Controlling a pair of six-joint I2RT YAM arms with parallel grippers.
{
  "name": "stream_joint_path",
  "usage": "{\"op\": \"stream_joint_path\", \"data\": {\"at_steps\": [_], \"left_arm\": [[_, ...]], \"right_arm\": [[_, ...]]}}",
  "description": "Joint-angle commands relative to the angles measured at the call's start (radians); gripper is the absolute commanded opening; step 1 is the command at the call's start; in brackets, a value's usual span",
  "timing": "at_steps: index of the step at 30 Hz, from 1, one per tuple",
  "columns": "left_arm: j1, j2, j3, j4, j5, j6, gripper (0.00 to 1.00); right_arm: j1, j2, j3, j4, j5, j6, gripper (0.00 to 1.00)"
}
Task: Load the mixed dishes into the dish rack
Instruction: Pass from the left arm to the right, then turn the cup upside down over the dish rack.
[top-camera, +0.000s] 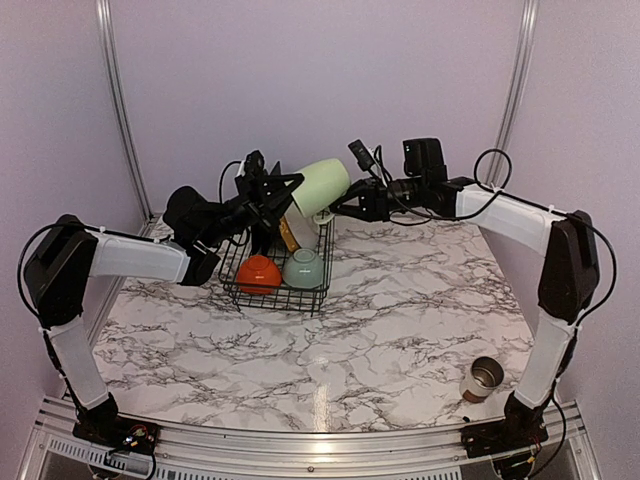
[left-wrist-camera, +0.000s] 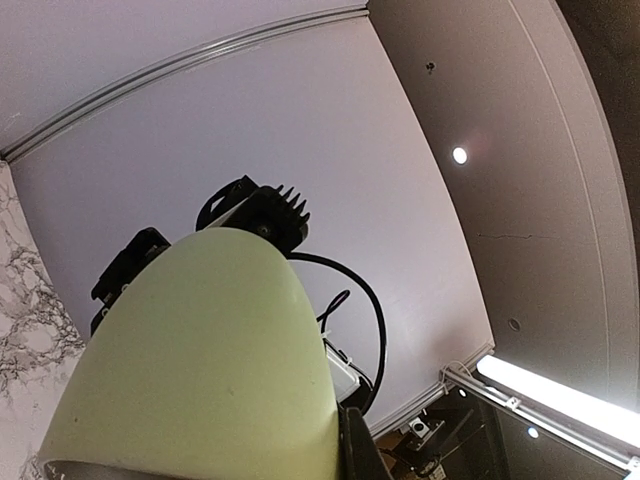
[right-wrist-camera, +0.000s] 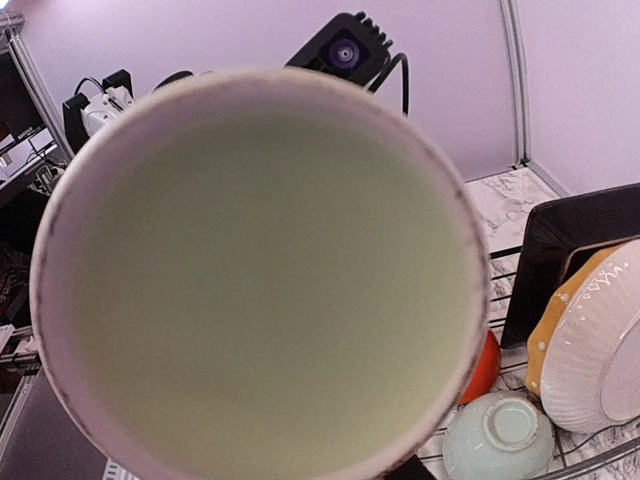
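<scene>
A pale green mug (top-camera: 322, 185) hangs tilted in the air above the back of the dish rack (top-camera: 305, 298). My left gripper (top-camera: 290, 190) is shut on its rim end. The mug's side (left-wrist-camera: 200, 370) fills the left wrist view, with one dark finger (left-wrist-camera: 352, 450) against it. My right gripper (top-camera: 345, 207) sits at the mug's base from the right. The mug's base fills the right wrist view, hiding how the jaws stand. The rack holds a yellow scalloped plate (right-wrist-camera: 590, 350) and a black plate (right-wrist-camera: 575, 240). A small grey-brown cup (top-camera: 485, 377) stands at the near right.
An orange bowl (top-camera: 258, 274) and a pale green bowl (top-camera: 303, 268) lie upside down in the rack's front half. The rack stands at the back left of the marble table, close to the rear wall. Both forearms reach in over the rack from either side.
</scene>
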Motion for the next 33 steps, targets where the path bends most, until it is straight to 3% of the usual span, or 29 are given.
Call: {"op": "stream_joint_path", "data": {"at_steps": [1, 5, 7, 10, 16, 25, 30, 33], "left_arm": [[-0.001, -0.026, 0.027, 0.458, -0.025, 0.004, 0.0], [0.0, -0.017, 0.019, 0.452, -0.031, -0.009, 0.0], [0.001, -0.015, 0.008, 0.443, -0.039, -0.008, 0.01], [0.008, -0.022, -0.019, 0.417, -0.051, 0.016, 0.25], [0.024, -0.099, -0.124, 0.219, -0.057, 0.163, 0.47], [0.083, -0.408, -0.265, -0.527, -0.134, 0.617, 0.63], [0.131, -0.584, -0.208, -1.018, -0.326, 0.959, 0.65], [0.159, -0.63, -0.145, -1.203, -0.406, 1.108, 0.66]], "right_arm": [[0.019, 0.007, 0.066, 0.044, -0.06, 0.023, 0.2], [0.019, 0.007, 0.066, 0.026, -0.069, 0.001, 0.01], [0.019, 0.003, 0.065, 0.003, -0.062, -0.022, 0.0], [0.019, -0.01, 0.056, -0.027, -0.031, -0.058, 0.0], [0.017, -0.024, 0.06, -0.088, 0.056, -0.12, 0.0], [0.015, 0.017, 0.112, -0.189, 0.197, -0.207, 0.0], [0.033, 0.098, 0.21, -0.323, 0.343, -0.331, 0.0], [0.047, 0.154, 0.276, -0.386, 0.404, -0.373, 0.0]]}}
